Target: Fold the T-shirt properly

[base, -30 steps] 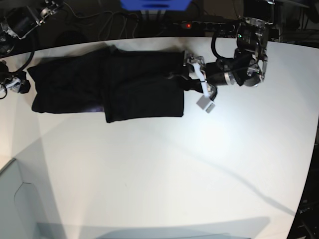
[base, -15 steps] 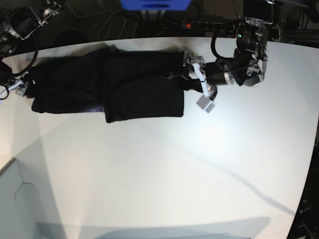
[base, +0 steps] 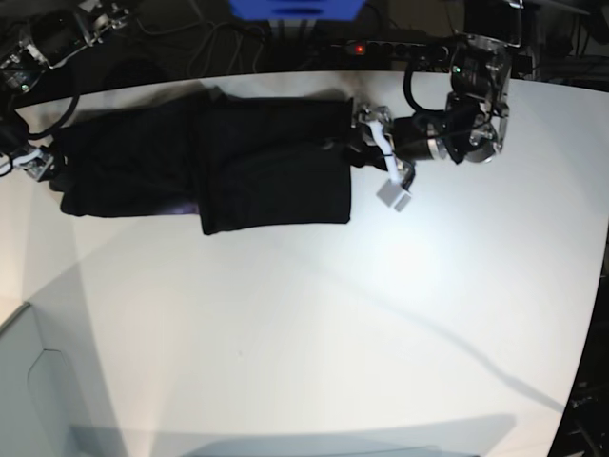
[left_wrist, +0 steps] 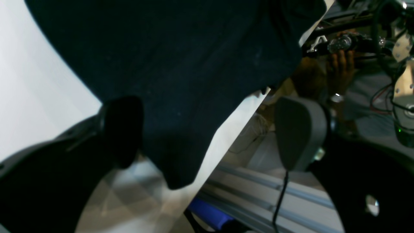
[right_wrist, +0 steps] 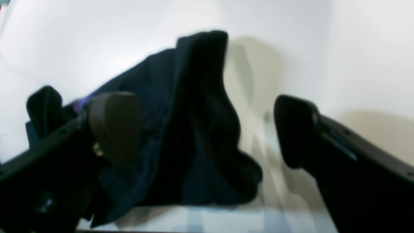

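The black T-shirt (base: 238, 162) lies folded into a long band across the far part of the white table (base: 333, 324), plain side up, with a sliver of purple at its near edge. My left gripper (base: 383, 157) is at the shirt's right end, open. In the left wrist view the left gripper (left_wrist: 210, 132) straddles a hanging corner of the T-shirt (left_wrist: 178, 64), fingers apart from the cloth. My right gripper (base: 40, 164) is at the shirt's left end. The right wrist view shows the right gripper (right_wrist: 203, 129) open around the bunched T-shirt (right_wrist: 194, 129).
The table's back edge runs just behind the shirt. Beyond it are a power strip (base: 381, 45) with a red light, cables and a blue object (base: 295, 8). A person's hand (left_wrist: 339, 64) shows past the edge. A pale bin (base: 38, 381) sits at the near left.
My right gripper's jaws have spread wider at the shirt's left end. The left arm and the shirt have hardly moved.
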Robot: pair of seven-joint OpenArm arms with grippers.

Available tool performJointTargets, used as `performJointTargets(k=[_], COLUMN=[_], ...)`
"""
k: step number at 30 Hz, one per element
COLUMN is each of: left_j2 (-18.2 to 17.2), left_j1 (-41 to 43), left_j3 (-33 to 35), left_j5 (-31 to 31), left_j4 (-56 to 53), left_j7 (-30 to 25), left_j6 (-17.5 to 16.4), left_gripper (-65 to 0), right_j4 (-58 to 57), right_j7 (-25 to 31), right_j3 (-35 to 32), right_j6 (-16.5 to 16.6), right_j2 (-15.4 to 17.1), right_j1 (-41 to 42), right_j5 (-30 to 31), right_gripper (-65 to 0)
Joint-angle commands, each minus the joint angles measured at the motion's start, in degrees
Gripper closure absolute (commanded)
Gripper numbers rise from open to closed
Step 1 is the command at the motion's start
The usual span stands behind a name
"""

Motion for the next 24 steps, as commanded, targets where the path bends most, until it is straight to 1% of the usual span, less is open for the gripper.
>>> performJointTargets(k=[1,12,15,19,22,24], left_j2=[-0.1,-0.1,-0.1,-0.1,-0.1,-0.1], left_j1=[0.0,0.0,0.0,0.0,0.0,0.0], left_j3=[-0.4,-0.4,-0.4,-0.4,-0.4,-0.4], left_j5=[-1.4,-1.4,-1.4,-1.4,-1.4,-1.4], left_j4=[0.9,0.9,0.9,0.9,0.9,0.9], left_j7=[-0.6,-0.6,-0.6,-0.7,-0.7,-0.7], left_j6=[0.0,0.0,0.0,0.0,0.0,0.0], left_gripper=[-62.6,-62.6,-62.6,-62.6,-62.6,-62.6], right_j4=[0.9,0.8,0.7,-3.4,-7.6,-9.6], right_j7=[1.1,1.1,1.1,1.1,1.1,2.0], right_j3=[0.4,0.4,0.1,-0.5,-2.8,-4.7], right_j6=[0.8,0.8,0.8,0.8,0.8,0.8], right_j2=[0.9,-2.9,-3.3,-2.7,-0.7,-0.1], right_j1=[0.7,0.7,0.9,1.2,1.0,0.7], right_j5=[1.7,1.7,1.7,1.7,1.7,1.7], right_gripper=[-65.0,-65.0,-65.0,-65.0,-65.0,-65.0])
